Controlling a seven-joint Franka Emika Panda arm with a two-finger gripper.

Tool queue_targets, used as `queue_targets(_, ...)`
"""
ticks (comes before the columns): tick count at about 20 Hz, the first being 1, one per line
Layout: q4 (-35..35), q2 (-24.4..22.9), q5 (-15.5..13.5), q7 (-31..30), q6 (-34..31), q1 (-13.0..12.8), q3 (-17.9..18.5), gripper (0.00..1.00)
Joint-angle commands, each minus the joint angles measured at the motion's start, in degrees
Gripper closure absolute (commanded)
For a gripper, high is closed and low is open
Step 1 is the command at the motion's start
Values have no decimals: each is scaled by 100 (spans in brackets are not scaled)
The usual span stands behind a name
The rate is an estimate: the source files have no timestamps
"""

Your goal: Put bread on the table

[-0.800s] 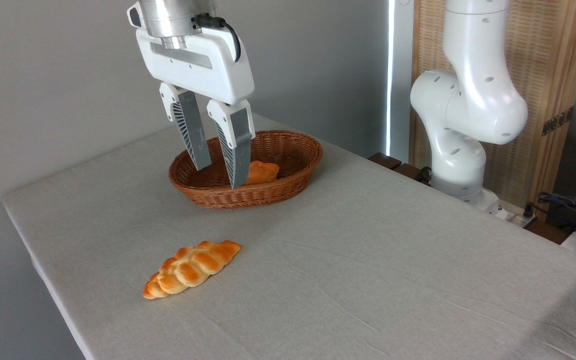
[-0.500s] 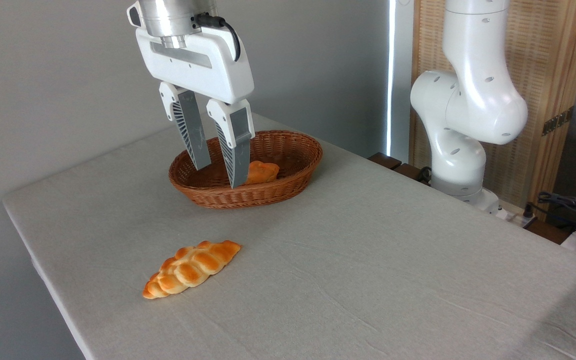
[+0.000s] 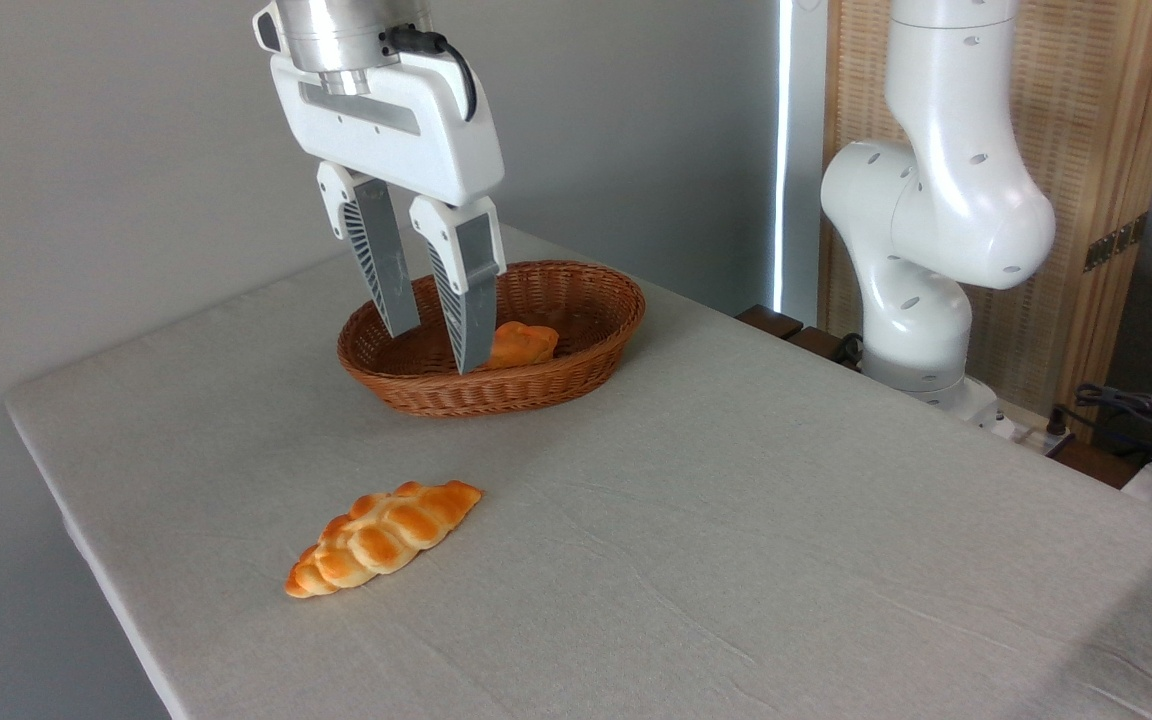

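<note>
The bread (image 3: 521,344), a small orange-golden bun, lies inside the brown wicker basket (image 3: 576,375), partly hidden behind my right finger. My gripper (image 3: 434,350) hangs above the basket's left half with its jaws open and nothing between them; the fingertips sit just left of the bun, well above rim height. The table (image 3: 736,520) under it all is covered in a light grey-beige, slightly wrinkled cloth.
A long braided loaf (image 3: 384,537) lies on the cloth near the front left edge. The arm's white base (image 3: 921,250) stands at the right, beyond the table's far edge, with cables (image 3: 1136,415) further right.
My gripper has shifted a few pixels up and to the left. The bun, basket and braided loaf have not moved.
</note>
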Motion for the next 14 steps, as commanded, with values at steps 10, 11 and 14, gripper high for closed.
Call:
queue_targets(10,-1409,-1031,-104,-74,352,-1006,-5,0)
queue_targets(11,-1585,-1171,-104,-74,404,-1147,12,0)
queue_targets(14,-2155,-1479,-217,-65,632,-1542,12,0)
